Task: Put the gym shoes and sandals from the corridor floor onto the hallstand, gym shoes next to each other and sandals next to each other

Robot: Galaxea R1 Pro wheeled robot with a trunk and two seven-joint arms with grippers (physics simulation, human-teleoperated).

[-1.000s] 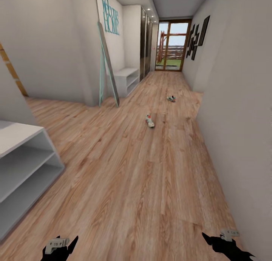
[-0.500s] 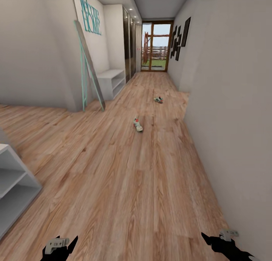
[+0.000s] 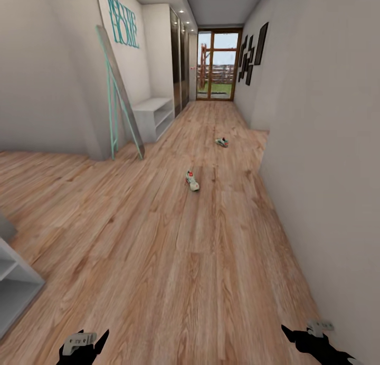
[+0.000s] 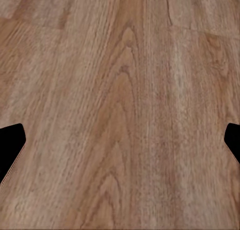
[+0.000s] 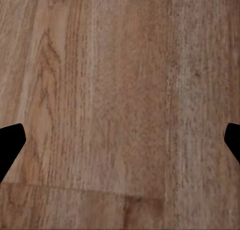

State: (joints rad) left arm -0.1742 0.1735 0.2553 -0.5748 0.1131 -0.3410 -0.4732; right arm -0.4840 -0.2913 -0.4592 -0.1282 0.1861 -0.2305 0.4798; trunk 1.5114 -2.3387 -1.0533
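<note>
Down the corridor floor (image 3: 174, 259), two gym shoes are lying well ahead of the robot and well apart from each other. The nearer gym shoe (image 3: 192, 180) is resting on the planks about midway along the passage, its red-orange patch facing away from the robot. The farther gym shoe (image 3: 221, 142) is lying deeper in, nearer the right wall (image 3: 327, 159). Both are sitting far beyond the reach of either gripper, and neither is touching anything but the floor.

The hallstand (image 3: 153, 115) is standing against the left wall, past a teal-framed mirror (image 3: 119, 98) that is leaning on the wall corner, and its shelves are looking bare from this distance. Farther on, a glass door (image 3: 218, 64) is closing off the corridor's end, and dark picture frames (image 3: 253, 53) are hanging on the right wall. A grey shelf unit (image 3: 13, 286) is showing at the near left edge of the head view.

The left gripper (image 3: 87, 346) and the right gripper (image 3: 311, 341) are hanging low at the bottom of the head view, each over bare planks. In the left wrist view the left gripper (image 4: 120, 142) is showing its fingertips (image 4: 11, 140) spread wide with nothing between them but the corridor floor (image 4: 125, 90). In the right wrist view the right gripper (image 5: 120, 142) is likewise standing wide apart and empty over the corridor floor (image 5: 120, 80).
</note>
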